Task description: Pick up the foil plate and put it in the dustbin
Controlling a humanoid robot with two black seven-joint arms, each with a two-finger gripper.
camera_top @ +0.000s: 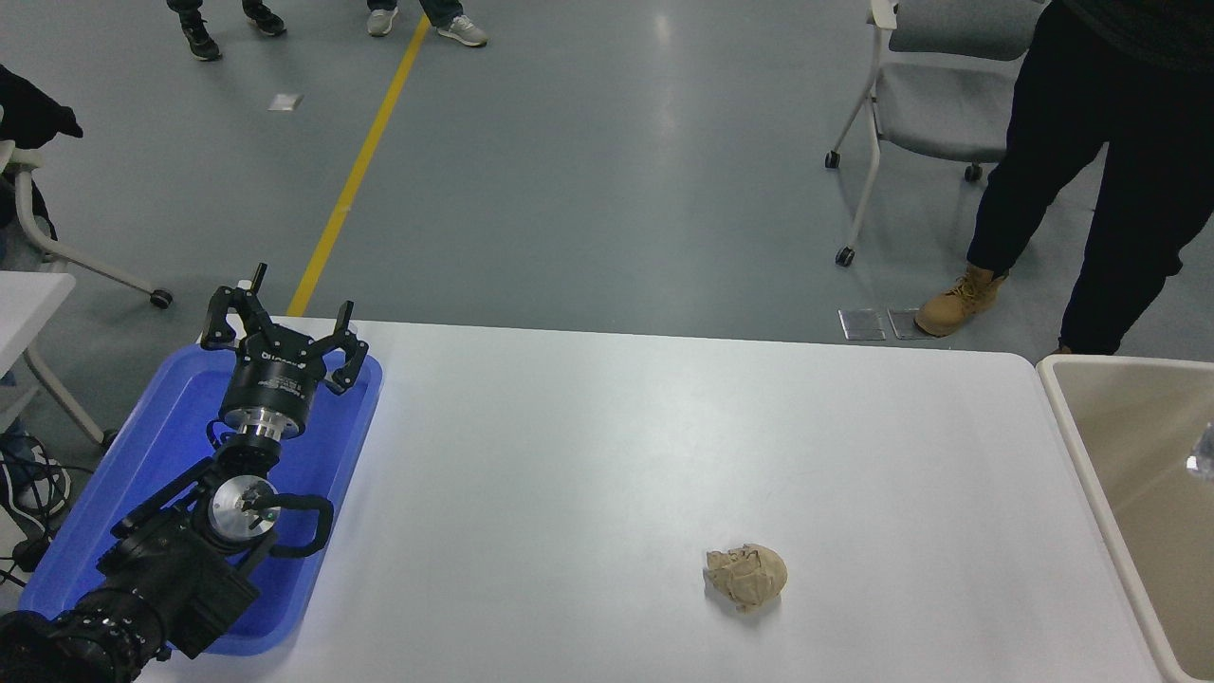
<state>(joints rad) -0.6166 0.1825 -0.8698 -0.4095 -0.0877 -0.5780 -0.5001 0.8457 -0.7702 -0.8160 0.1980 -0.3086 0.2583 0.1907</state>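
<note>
One foil plate (1203, 455) is seen inside one dustbin (1072, 427) at the worktop's (588, 455) right edge. One left claw (285, 334) is spread apart.

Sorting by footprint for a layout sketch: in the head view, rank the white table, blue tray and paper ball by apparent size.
1. White table
2. Blue tray, partly hidden by the left arm
3. Paper ball

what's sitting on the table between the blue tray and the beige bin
In the head view, only a crumpled tan paper ball lies between the blue plastic tray and the beige dustbin; the rest is bare white table.
</note>
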